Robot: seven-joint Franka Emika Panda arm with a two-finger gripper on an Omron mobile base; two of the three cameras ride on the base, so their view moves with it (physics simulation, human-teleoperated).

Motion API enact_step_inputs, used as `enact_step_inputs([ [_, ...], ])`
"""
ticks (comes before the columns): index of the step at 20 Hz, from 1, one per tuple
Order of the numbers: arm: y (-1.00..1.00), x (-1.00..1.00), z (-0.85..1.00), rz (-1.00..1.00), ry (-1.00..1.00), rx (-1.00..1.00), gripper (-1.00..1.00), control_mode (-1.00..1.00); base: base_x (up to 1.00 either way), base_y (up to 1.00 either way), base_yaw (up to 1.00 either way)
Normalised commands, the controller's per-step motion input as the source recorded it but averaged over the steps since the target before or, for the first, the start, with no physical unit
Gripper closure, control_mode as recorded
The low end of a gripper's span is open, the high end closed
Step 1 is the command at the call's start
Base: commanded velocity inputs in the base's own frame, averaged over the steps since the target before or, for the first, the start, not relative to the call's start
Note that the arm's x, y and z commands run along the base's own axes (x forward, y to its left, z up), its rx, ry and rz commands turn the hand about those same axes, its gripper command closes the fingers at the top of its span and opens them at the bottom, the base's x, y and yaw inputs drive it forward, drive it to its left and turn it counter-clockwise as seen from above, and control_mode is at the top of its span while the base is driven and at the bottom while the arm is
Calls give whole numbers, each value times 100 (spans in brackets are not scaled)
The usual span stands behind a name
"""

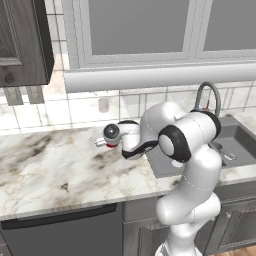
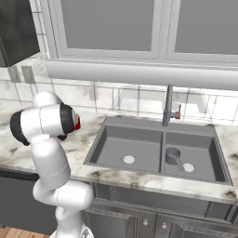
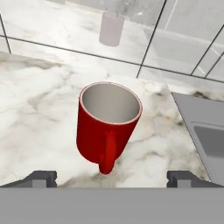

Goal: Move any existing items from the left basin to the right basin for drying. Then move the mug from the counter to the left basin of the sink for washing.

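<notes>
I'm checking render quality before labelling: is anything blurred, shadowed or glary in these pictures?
Hand view: red mug sharp, evenly lit, barely shadowed on the counter. Right base view: soft shading inside the sink; no glare. Left base view: sharp, flat light.

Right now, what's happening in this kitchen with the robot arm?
The white arm is reaching over the counter toward the red mug, which stands upright on the marble, handle facing the hand. The gripper is open, its fingers either side of the mug and not touching it. In the sink, the grey handled vessel already sits in the right basin; the left basin holds nothing but its drain.
</notes>
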Motion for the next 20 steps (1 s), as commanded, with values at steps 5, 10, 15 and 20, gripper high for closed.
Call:
enact_step_inputs([
  [5, 0, 25, -3, 0, 0, 0, -100, -100, 0, 0, 0],
  [10, 0, 12, -13, 0, 0, 0, -100, -100, 0, 0, 0],
  [15, 0, 0, -18, 0, 0, 0, -100, -100, 0, 0, 0],
  [20, 0, 1, -2, 0, 0, 0, -100, -100, 0, 0, 0],
])
